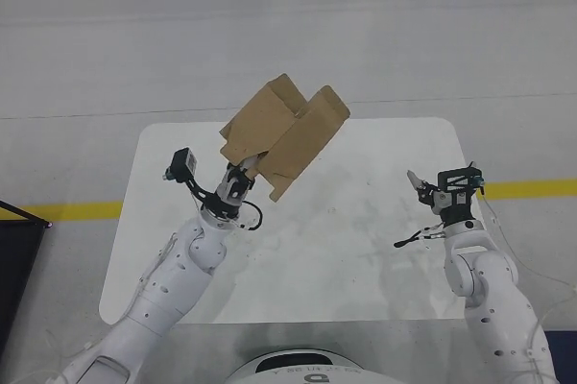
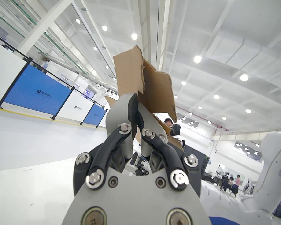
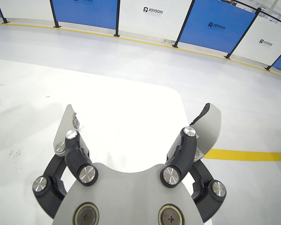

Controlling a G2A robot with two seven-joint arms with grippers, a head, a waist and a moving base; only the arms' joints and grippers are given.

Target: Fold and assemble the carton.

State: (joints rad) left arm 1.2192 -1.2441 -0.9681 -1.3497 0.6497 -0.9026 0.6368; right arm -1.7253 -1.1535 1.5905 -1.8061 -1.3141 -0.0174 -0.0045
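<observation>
Two arms: left claw [image 2: 135,108] tight on carton [image 1: 283,130] aloft, right claw [image 3: 140,111] agape.

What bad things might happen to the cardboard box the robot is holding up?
1. The left jaws pinch the carton by one thin edge only, and it hangs tilted above the table; it might slip out or swing.
2. The cardboard looks only partly folded, so the pinched flap might bend or tear.
3. The right jaws stand open near the table's right edge, apart from the carton, so nothing steadies its other side.
</observation>
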